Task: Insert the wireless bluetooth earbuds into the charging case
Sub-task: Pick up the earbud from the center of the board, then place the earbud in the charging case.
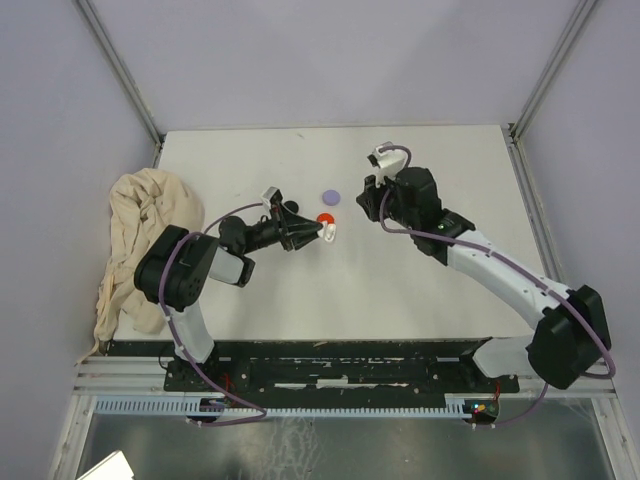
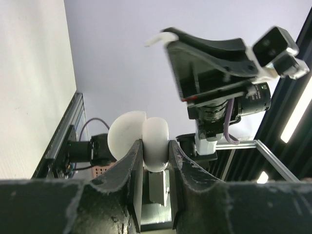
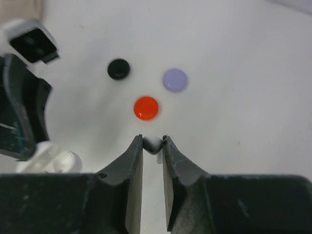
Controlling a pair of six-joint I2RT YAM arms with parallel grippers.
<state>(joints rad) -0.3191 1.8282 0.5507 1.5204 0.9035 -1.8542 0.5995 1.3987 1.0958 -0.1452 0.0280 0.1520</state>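
Note:
A white charging case point(image 2: 156, 144) stands with its lid point(image 2: 126, 132) swung open, and my left gripper point(image 2: 155, 158) is shut on its body. From above, that case point(image 1: 329, 233) sits at the tip of the left gripper point(image 1: 318, 233), mid-table. My right gripper point(image 3: 152, 146) is shut on a white earbud point(image 3: 152, 144), with the stem pointing down between the fingertips. It hovers above the table, to the right of the case point(image 3: 48, 158). In the top view the right gripper point(image 1: 370, 197) hangs right of the case, and the earbud is too small to make out there.
Three round discs lie on the table beyond the right fingertips: red point(image 3: 146, 107), black point(image 3: 118, 68) and lilac point(image 3: 174, 80). From above, the red disc point(image 1: 325, 219) touches the case's far side. A crumpled beige cloth point(image 1: 150, 240) covers the left edge.

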